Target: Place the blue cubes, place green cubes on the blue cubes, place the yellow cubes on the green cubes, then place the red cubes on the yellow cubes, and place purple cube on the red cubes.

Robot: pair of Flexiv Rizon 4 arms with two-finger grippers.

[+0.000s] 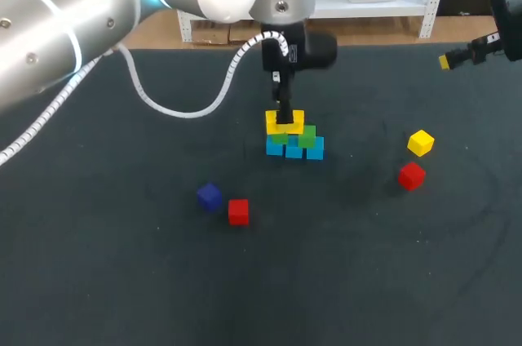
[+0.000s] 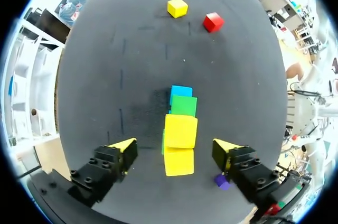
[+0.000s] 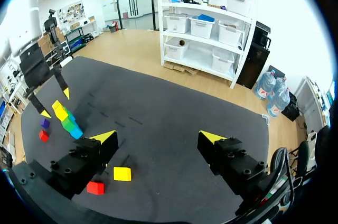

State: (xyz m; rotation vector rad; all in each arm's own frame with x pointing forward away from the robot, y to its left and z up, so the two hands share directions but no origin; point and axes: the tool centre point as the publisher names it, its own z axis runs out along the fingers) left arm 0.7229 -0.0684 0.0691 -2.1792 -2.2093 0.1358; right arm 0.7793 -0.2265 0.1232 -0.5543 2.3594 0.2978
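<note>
A small pyramid stands mid-table: a row of blue cubes [image 1: 294, 150], green cubes [image 1: 295, 138] on them, and two yellow cubes [image 1: 284, 122] on top. My left gripper [image 1: 284, 115] hangs straight over the yellow cubes [image 2: 180, 130], open, with a finger on each side and neither touching. Loose on the table lie a purple cube [image 1: 210, 196], a red cube [image 1: 238, 211], another red cube [image 1: 411, 175] and a yellow cube [image 1: 420, 143]. My right gripper [image 1: 453, 59] is open and holds nothing, raised at the far right; the loose yellow cube [image 3: 122, 174] lies nearer the middle of the table.
The dark mat [image 1: 114, 264] covers the whole table. My left arm and its white cable [image 1: 183, 109] cross the far left part. The purple cube [image 2: 222, 182] lies close beside one of the red cubes.
</note>
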